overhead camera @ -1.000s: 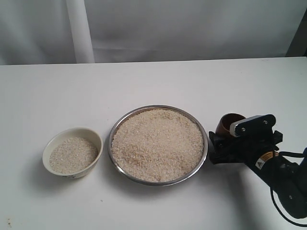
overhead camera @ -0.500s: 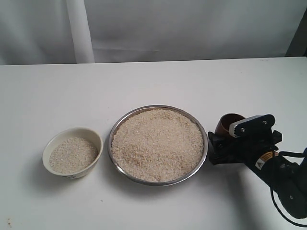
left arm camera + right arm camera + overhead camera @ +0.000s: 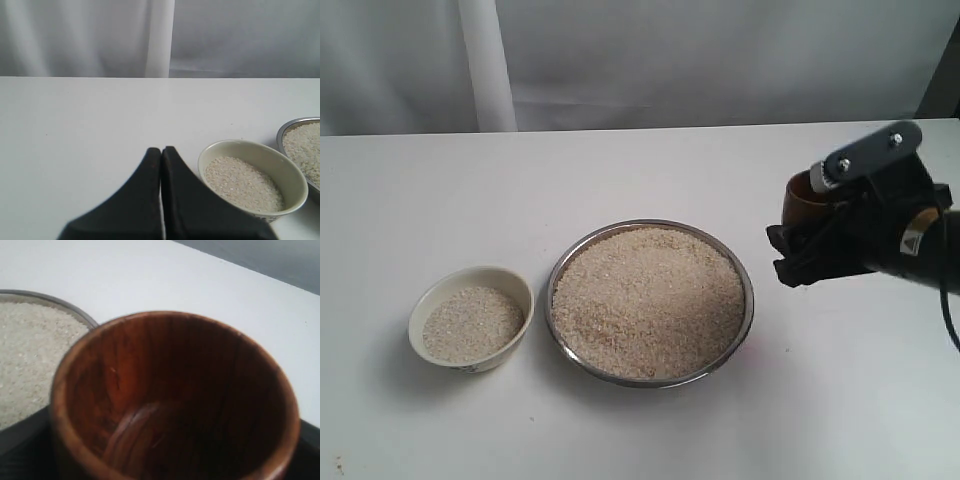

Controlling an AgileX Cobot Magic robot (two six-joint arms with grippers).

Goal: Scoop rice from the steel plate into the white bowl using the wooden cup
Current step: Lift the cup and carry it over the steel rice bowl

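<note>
**Cup lifted off the table, just right of the steel plate**

Your right gripper (image 3: 807, 245), clasped round the empty wooden cup (image 3: 802, 205), has risen from the table (image 3: 620, 170) beside the steel plate (image 3: 748, 300) and now hangs to the right of its rim, so a scoop looks next. The rice (image 3: 650, 300) is heaped nearly to that rim, so dip shallow or grains may spill. The white bowl (image 3: 498, 356), part filled, sits just left of the plate with open table around both. Your left gripper (image 3: 161, 165), fingers pressed together and empty, waits further left of the plate, beyond the bowl.
</note>
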